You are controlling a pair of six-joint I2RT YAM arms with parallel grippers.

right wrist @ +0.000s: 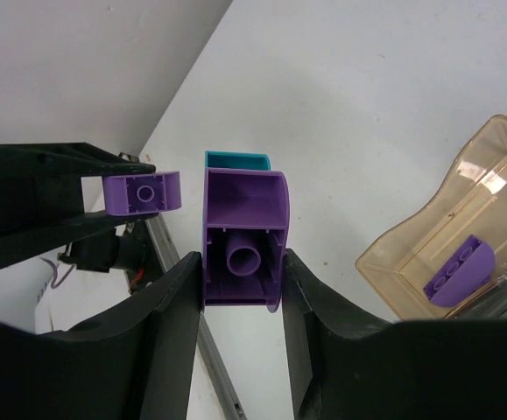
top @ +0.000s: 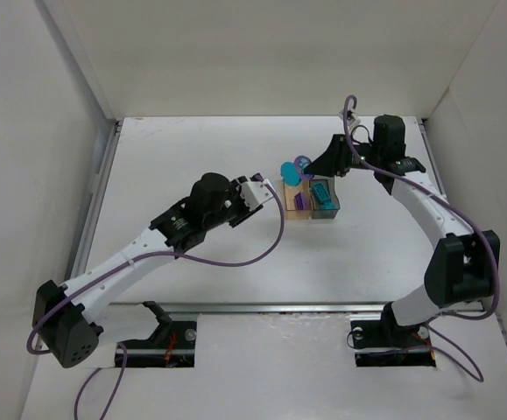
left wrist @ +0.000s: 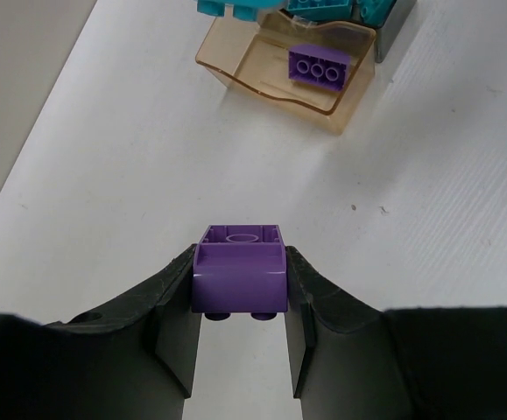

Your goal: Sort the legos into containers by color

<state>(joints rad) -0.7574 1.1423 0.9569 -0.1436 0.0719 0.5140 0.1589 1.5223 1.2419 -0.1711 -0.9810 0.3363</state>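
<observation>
My left gripper (left wrist: 240, 262) is shut on a purple lego (left wrist: 240, 273) held above the table, short of the amber container (left wrist: 271, 83). That bin holds one purple brick (left wrist: 316, 66). My right gripper (right wrist: 240, 262) is shut on a purple lego (right wrist: 242, 229) with a teal lego (right wrist: 235, 160) stuck on its far end. In the top view this pair (top: 295, 168) hangs over the far end of the amber container (top: 288, 201). The dark grey container (top: 334, 213) beside it holds teal bricks (top: 323, 194). The left gripper (top: 269, 186) is just left of the bins.
White walls stand on three sides of the white table. A metal rail (top: 100, 188) runs along the table's left edge and another (top: 279, 307) across the front. Purple cables trail from both arms.
</observation>
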